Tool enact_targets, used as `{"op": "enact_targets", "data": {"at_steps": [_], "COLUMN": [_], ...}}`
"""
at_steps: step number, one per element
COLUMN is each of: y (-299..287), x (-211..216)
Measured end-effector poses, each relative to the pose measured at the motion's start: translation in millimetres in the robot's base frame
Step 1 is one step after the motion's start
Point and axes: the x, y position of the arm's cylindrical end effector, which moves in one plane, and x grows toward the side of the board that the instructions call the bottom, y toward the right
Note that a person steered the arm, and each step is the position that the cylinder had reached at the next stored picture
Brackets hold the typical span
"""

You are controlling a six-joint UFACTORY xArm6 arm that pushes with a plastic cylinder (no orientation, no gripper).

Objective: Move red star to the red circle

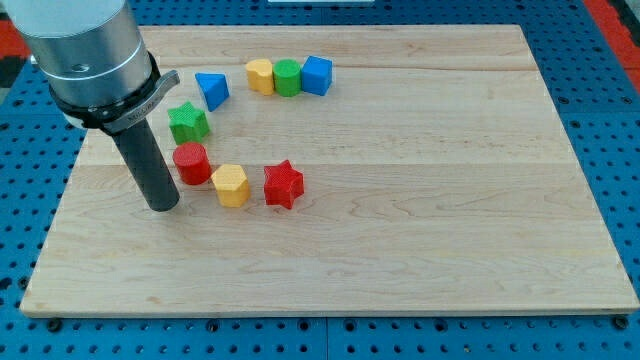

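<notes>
The red star [283,184] lies on the wooden board [420,200], left of centre. The red circle [191,163], a short cylinder, stands further to the view's left. A yellow hexagon [230,185] sits between them, touching or nearly touching both. My tip [161,203] rests on the board just to the lower left of the red circle, a small gap away, and well left of the red star.
A green star [188,122] sits above the red circle. A blue triangle [212,89] lies above it. A row of a yellow block [260,76], a green cylinder [288,77] and a blue cube [316,75] stands near the board's top.
</notes>
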Motion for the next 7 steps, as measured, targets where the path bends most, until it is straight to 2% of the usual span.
{"op": "enact_targets", "data": {"at_steps": [4,5,6,7], "y": [-4.5,1.8,33.9,40.7], "x": [6.1,49.0,56.6,34.8]}}
